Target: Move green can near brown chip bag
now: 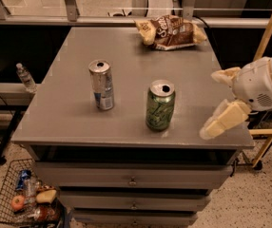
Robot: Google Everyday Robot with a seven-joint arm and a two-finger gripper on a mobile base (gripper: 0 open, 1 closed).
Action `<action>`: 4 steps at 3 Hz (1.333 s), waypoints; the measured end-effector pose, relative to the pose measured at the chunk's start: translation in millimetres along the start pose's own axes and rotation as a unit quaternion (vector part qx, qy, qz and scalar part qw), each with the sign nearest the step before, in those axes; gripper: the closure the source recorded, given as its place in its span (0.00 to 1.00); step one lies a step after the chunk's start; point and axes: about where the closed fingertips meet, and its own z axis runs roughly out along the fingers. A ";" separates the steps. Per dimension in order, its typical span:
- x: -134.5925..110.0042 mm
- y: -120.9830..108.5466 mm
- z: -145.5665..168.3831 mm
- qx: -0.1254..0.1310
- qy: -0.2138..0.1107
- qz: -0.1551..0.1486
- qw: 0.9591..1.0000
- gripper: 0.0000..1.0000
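The green can [160, 106] stands upright on the grey table [69, 99], near the front, right of centre. The brown chip bag [170, 32] lies at the table's far edge, right of centre, well behind the can. My gripper [213, 103] is over the table's front right corner, to the right of the green can and apart from it. Its two pale fingers [220, 121] are spread open with nothing between them.
A slimmer silver-and-blue can [101, 85] stands upright left of the green can. A wire basket [3, 194] with snacks sits on the floor at the lower left. A water bottle [25, 77] stands on a low shelf to the left. A yellow wooden frame [269, 37] stands at the right.
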 end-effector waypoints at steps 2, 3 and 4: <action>-26.2 -3.0 6.0 0.001 -0.057 0.020 0.998 0.00; -31.3 7.3 21.2 -0.006 -0.073 0.021 0.997 0.00; -40.2 19.5 40.3 -0.005 -0.102 0.023 0.994 0.00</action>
